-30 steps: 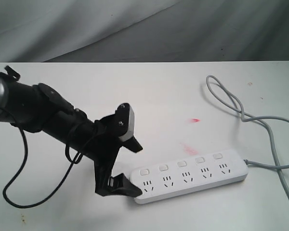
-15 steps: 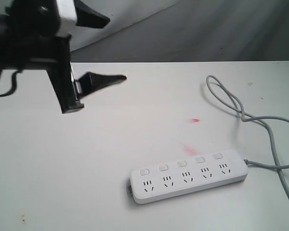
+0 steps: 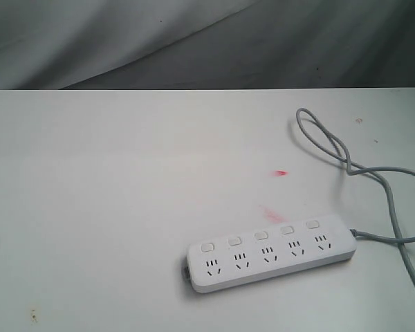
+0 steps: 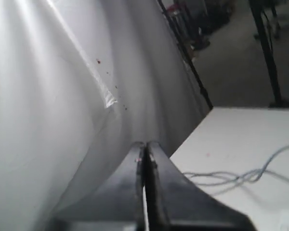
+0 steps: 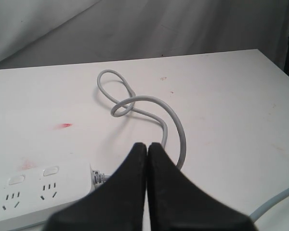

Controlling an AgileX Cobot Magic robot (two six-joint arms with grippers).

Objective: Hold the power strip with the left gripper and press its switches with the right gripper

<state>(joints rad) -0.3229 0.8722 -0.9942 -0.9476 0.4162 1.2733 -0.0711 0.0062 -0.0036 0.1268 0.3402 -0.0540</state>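
The white power strip (image 3: 270, 253) lies flat on the table at the front right, its five small switches (image 3: 260, 236) in a row above the sockets. Its grey cord (image 3: 346, 160) loops away to the right. No arm shows in the exterior view. In the left wrist view my left gripper (image 4: 145, 144) is shut and empty, held up off the table and facing the white curtain. In the right wrist view my right gripper (image 5: 147, 145) is shut and empty, above the strip's cord end (image 5: 38, 185), where two switches (image 5: 50, 170) and the cord (image 5: 176, 127) show.
A white table (image 3: 111, 207) carries a small red mark (image 3: 281, 173) and a fainter pink smear (image 3: 271, 214) behind the strip. A pale curtain (image 3: 124, 34) hangs behind the table. Dark stand legs (image 4: 267, 53) show beyond the table in the left wrist view.
The left arm, which stood open at the strip's left end, lifted up and left and has gone out of the exterior view. The strip has stayed in place.
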